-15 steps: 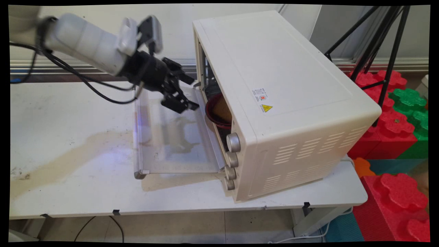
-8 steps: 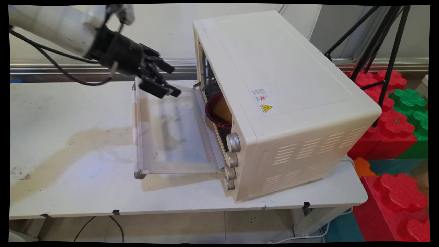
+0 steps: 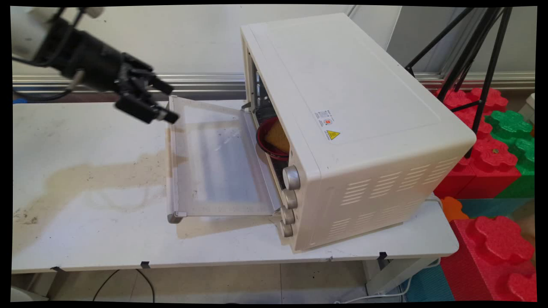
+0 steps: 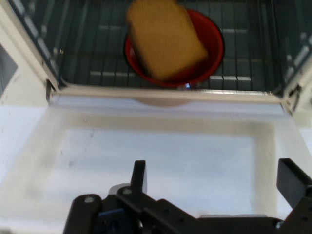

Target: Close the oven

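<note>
A cream toaster oven (image 3: 355, 119) stands on the white table (image 3: 85, 214) with its glass door (image 3: 216, 167) folded flat open toward the left. Inside on the rack sits a red bowl (image 3: 267, 147) holding a slice of brown bread (image 3: 278, 136); the hand view shows the bowl (image 4: 212, 48) and bread (image 4: 163, 36) straight ahead past the door (image 4: 161, 161). My gripper (image 3: 165, 102) hovers open and empty above the door's far-left corner, near its handle edge. Its fingers (image 4: 292, 180) stand wide apart in the hand view.
My arm's brownish shadow falls over the table's left half. Oven knobs (image 3: 291, 177) run down the front right of the opening. Red and green foam blocks (image 3: 492, 158) and a black tripod (image 3: 475, 55) stand beyond the table's right end.
My gripper has drawn back left and upward, from just in front of the oven opening to beyond the door's outer edge. Bowl and bread stay inside the oven.
</note>
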Available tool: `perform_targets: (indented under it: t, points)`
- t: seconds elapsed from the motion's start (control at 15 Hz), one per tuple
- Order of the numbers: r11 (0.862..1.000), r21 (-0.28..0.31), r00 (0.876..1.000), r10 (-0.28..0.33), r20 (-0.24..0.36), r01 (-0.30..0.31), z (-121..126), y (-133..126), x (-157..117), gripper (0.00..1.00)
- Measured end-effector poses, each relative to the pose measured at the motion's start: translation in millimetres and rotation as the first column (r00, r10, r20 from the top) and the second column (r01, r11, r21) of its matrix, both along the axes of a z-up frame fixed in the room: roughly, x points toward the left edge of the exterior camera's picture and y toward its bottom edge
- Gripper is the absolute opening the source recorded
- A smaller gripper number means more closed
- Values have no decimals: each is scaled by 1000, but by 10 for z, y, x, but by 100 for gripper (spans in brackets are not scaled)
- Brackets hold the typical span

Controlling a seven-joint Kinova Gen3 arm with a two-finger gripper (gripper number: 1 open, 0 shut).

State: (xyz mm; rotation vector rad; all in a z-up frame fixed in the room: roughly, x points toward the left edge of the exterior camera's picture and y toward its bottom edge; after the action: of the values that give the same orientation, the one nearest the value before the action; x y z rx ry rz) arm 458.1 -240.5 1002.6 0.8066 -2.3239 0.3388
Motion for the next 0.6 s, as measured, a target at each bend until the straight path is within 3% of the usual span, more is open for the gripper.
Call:
perform_targets:
  t: [0.6]
  points:
    - [998,68,998,-16,61,12,-70,610,488,100]
